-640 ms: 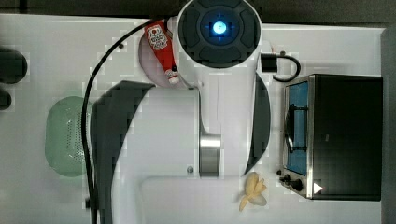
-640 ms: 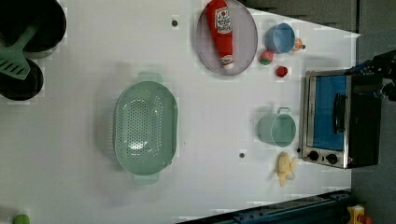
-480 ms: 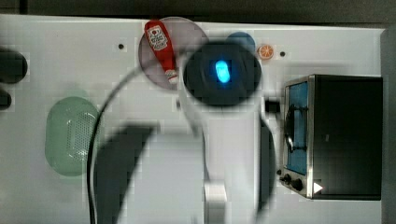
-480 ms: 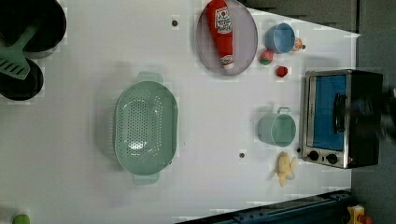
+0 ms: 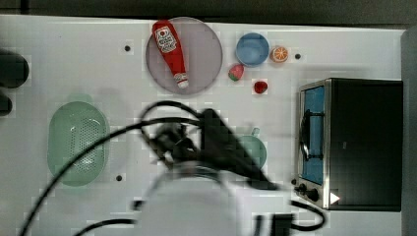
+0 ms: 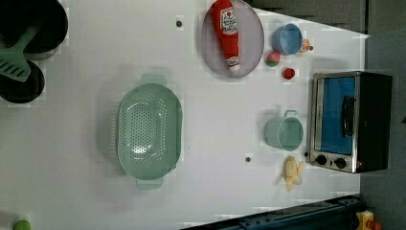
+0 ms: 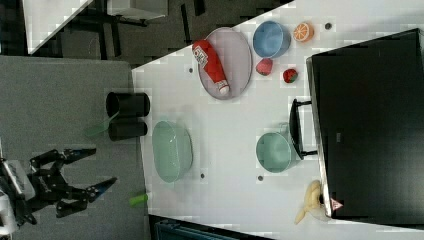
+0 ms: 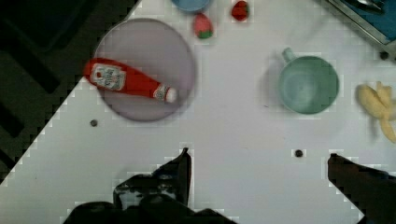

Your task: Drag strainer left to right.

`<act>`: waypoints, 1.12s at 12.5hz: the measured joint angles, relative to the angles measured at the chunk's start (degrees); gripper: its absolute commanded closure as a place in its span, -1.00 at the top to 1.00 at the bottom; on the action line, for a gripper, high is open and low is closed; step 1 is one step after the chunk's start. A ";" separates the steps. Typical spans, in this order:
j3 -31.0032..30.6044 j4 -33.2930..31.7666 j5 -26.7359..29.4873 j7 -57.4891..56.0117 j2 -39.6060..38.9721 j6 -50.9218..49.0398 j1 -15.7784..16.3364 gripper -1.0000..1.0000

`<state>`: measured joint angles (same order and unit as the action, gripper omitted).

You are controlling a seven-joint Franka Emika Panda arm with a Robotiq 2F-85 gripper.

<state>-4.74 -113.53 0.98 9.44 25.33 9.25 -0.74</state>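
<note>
— Where is the strainer (image 6: 150, 130) seen?

— Toward the left view's left, flat on the white table (image 6: 86, 191), well apart from the green mug (image 6: 284, 133) by the toaster oven (image 6: 350, 121).

— And the fingers (image 8: 183, 170)?

— Spread wide in the wrist view, nothing held between them; bare table lies under the gripper (image 8: 257, 163), with the ketchup bottle (image 8: 128, 81) lying on its plate (image 8: 163, 46) beyond.

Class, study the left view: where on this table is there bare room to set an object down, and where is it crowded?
Bare room: the wide strip between the strainer and the green mug, below the grey plate. Crowded: around the blue bowl, small fruits and toaster oven.
</note>
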 measured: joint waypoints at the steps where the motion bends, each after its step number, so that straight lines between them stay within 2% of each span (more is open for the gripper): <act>1: -2.22 -0.06 -0.80 2.24 -0.95 0.43 0.05 1.00; 3: -8.64 -0.22 -0.08 6.22 -5.39 3.37 -0.28 1.00; 7: -21.25 -0.84 1.24 21.44 -18.70 8.61 1.53 1.00; 9: -23.96 -2.97 0.68 31.68 -23.09 14.26 3.69 1.00; 12: -29.05 -3.19 -0.91 44.36 -29.18 19.06 3.93 1.00; 14: -30.17 -2.97 -0.47 50.09 -32.83 22.39 4.55 1.00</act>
<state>-34.91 -116.49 0.51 59.53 -7.50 31.64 3.81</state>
